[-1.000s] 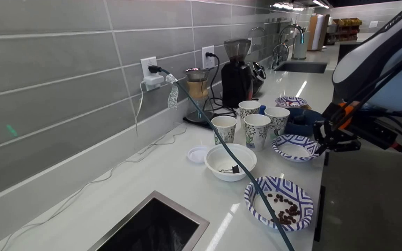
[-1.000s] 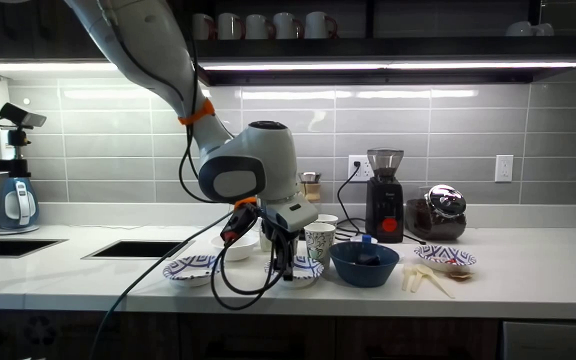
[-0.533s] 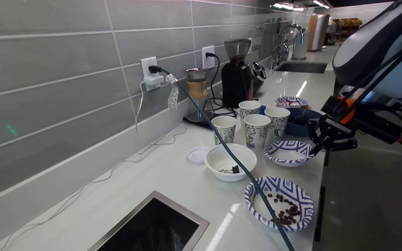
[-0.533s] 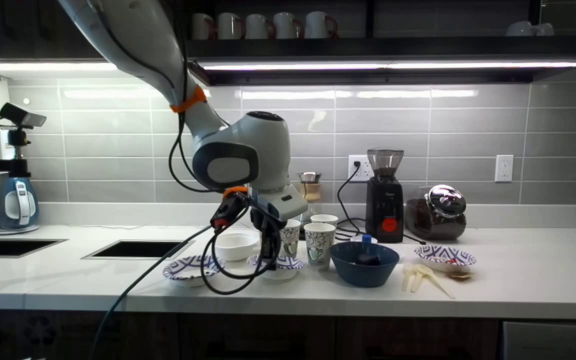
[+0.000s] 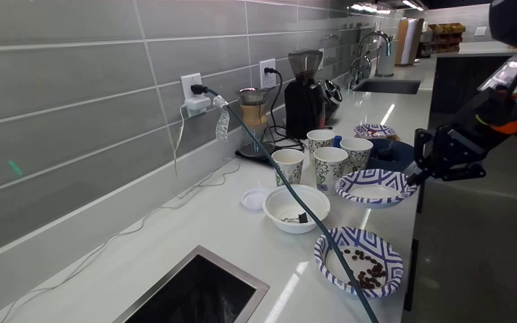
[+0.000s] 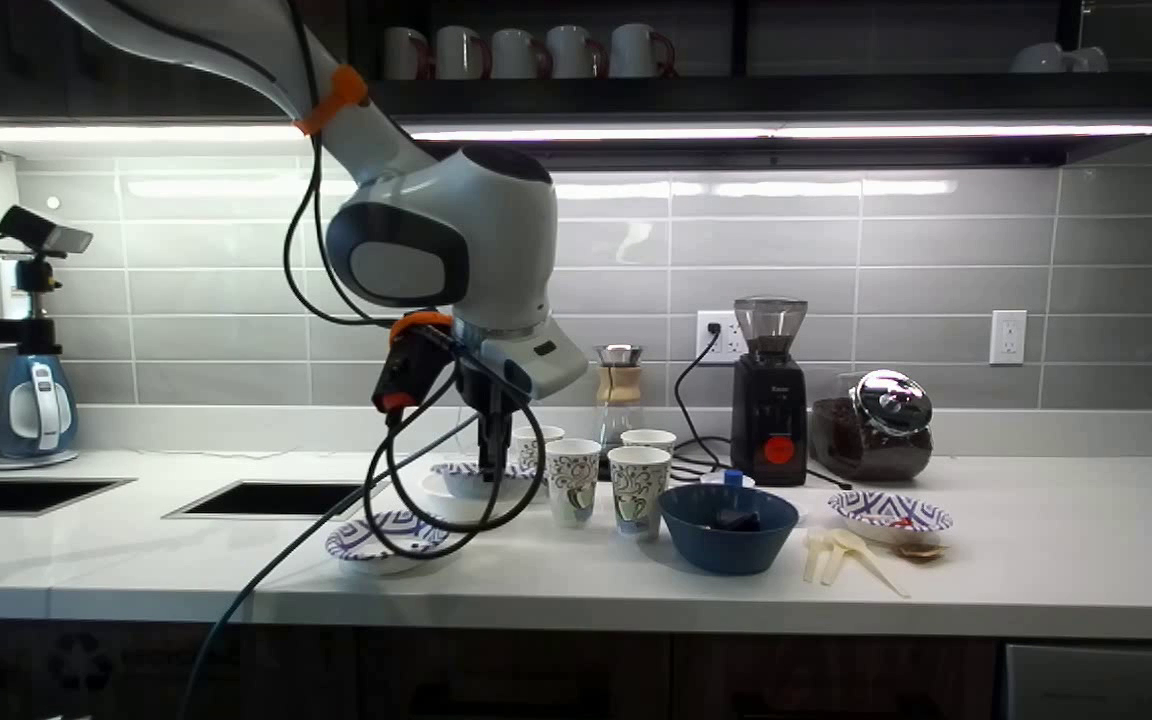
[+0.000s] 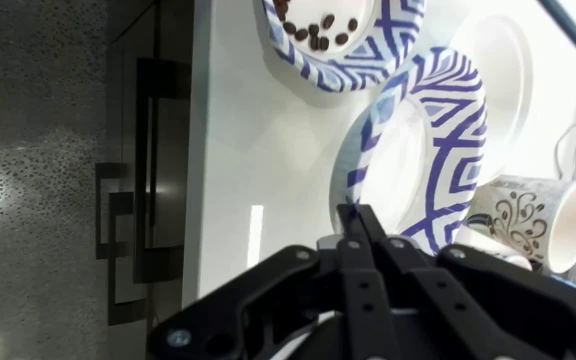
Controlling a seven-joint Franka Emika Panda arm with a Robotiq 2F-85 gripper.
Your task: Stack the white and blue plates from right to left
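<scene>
One patterned plate (image 5: 376, 190) hangs above the tabletop (image 5: 222, 224) near the white bowl (image 5: 294, 227), your fingers (image 7: 355, 260) closed on its rim; beside that bowl, which holds a binder clip (image 5: 303, 218), another patterned plate (image 5: 393, 264) carries coffee beans (image 5: 372, 274).

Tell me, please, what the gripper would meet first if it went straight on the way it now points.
The gripper holds a patterned plate by its rim, so that would travel along. Beyond the plate, the countertop looks likeliest first, though the white bowl sits close by and depth is unclear.
</scene>
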